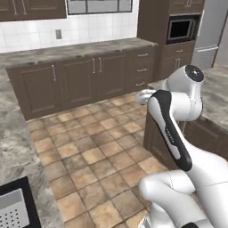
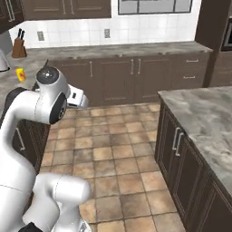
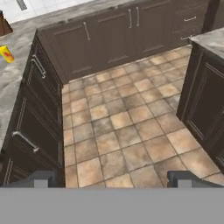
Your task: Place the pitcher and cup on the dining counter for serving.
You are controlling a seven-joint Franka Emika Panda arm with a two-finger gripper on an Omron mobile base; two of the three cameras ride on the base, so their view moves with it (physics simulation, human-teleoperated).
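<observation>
The cup (image 2: 20, 74), small and yellow with a red mark, stands on the left counter (image 2: 31, 68) near the back corner, and it appears again at the left edge of the hand view as the cup (image 3: 6, 54). My gripper (image 3: 116, 180) hangs open over the tiled floor between the counters, holding nothing and far from the cup. The dining counter (image 2: 204, 113), marble-topped over dark cabinets, lies to the right. A pale shape (image 2: 2, 61) is cut off by the left edge, and I cannot tell whether it is the pitcher.
A knife block (image 2: 19, 47) stands at the back of the left counter. A long cabinet run (image 1: 89, 75) lines the back wall. A black sink (image 1: 15, 207) is set in the near left counter. Tiled floor (image 2: 113, 154) lies between the counters.
</observation>
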